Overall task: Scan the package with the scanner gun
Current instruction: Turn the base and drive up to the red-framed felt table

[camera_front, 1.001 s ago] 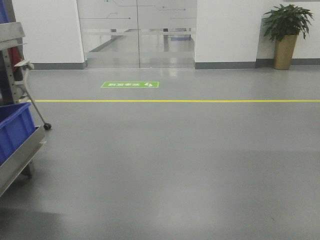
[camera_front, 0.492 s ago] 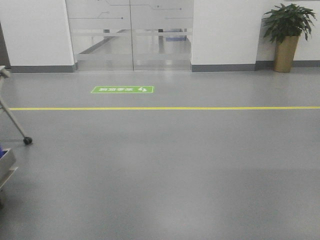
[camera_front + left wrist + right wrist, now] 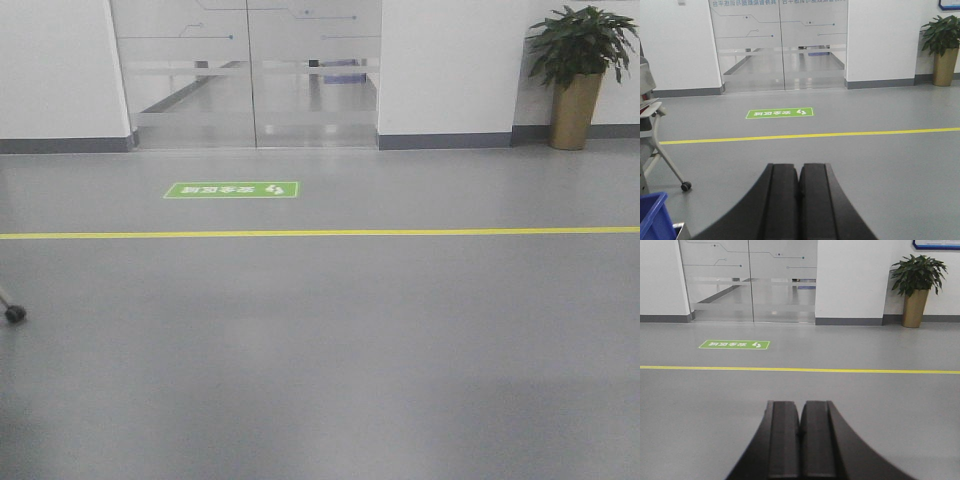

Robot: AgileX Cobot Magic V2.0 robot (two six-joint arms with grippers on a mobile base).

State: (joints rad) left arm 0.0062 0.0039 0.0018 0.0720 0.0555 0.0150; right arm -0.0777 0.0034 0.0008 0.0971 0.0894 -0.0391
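The left end effector (image 3: 799,200) is pointing out over the grey floor (image 3: 350,380) with its two black fingers pressed together, holding nothing. The right end effector (image 3: 800,440) is closed and bare too. A yellow line (image 3: 320,232) is running from 9 to 3 o'clock. A green floor sign (image 3: 231,189) is lying at 11 o'clock. I cannot tell where the package or the scanner gun is.

ahead of my left claw (image 3: 799,170) and right claw (image 3: 800,408): open floor (image 3: 330,350) | left: cart caster (image 3: 686,186), blue bin (image 3: 652,215) close by | far right: potted plant (image 3: 578,75) at the wall
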